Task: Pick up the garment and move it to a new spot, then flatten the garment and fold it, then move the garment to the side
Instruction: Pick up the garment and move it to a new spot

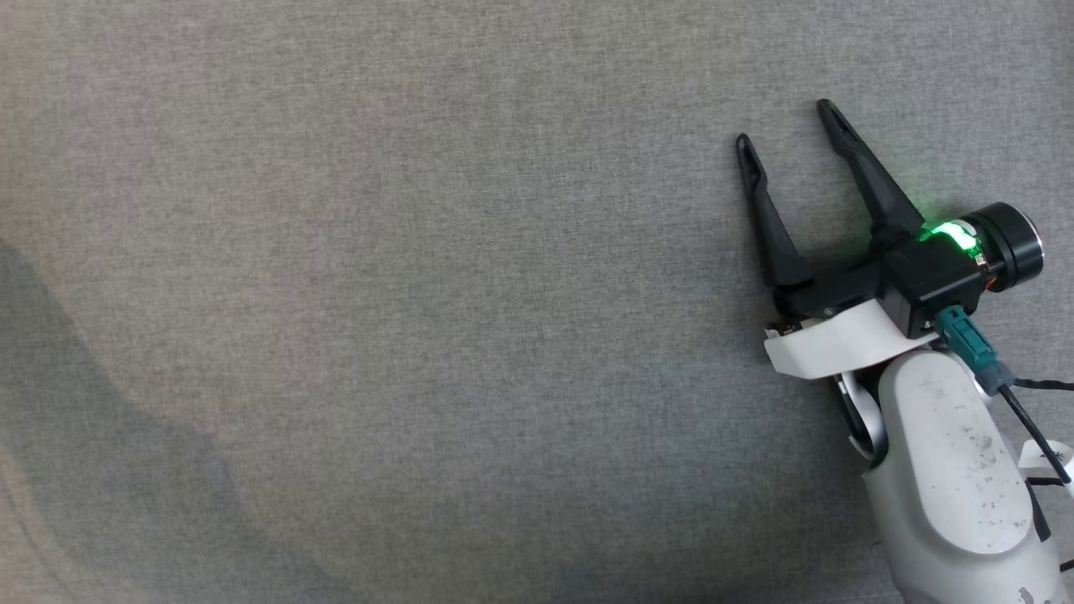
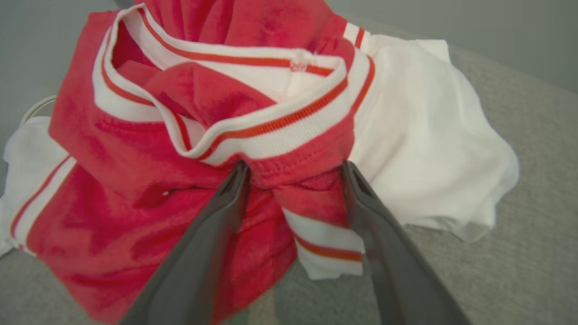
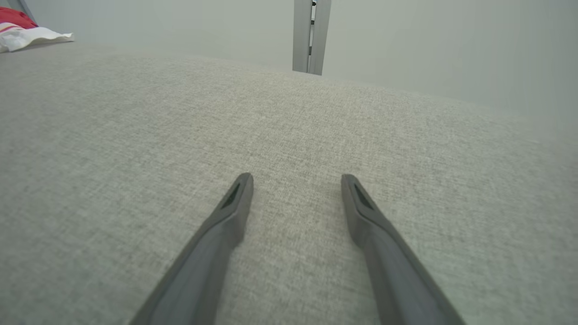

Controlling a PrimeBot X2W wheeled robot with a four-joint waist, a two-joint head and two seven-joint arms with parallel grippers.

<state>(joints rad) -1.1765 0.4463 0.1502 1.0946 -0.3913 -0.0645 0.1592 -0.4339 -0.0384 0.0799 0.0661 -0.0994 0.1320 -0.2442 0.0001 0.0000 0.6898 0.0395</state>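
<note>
On the left, the garment (image 2: pixel 135 149) lies in a crumpled heap: red cloth with white, red-striped ribbed bands and a loose white panel spilling to 1 side. It rests on the grey cloth-covered tabletop (image 1: pixel 336 294), apparently at its far left edge, since the right wrist view catches just a corner of the heap (image 3: pixel 27 31) in its upper left. The left claw (image 2: pixel 294 166) has its 2 fingers spread wide, tips straddling a bunched red fold just below a ribbed band. The fold sits between them but is not pinched.

Across the middle, the tabletop is bare grey weave.

On the right, the right claw (image 1: pixel 785 126) hangs low over the tabletop with its fingers wide apart, holding nothing and well away from the garment.

By my reading, none of the 3 stages is done. The garment is not lifted, flattened or folded. The left claw looks set to pinch that fold for the 1st pick-up, and carrying, spreading, folding and setting aside all remain.
</note>
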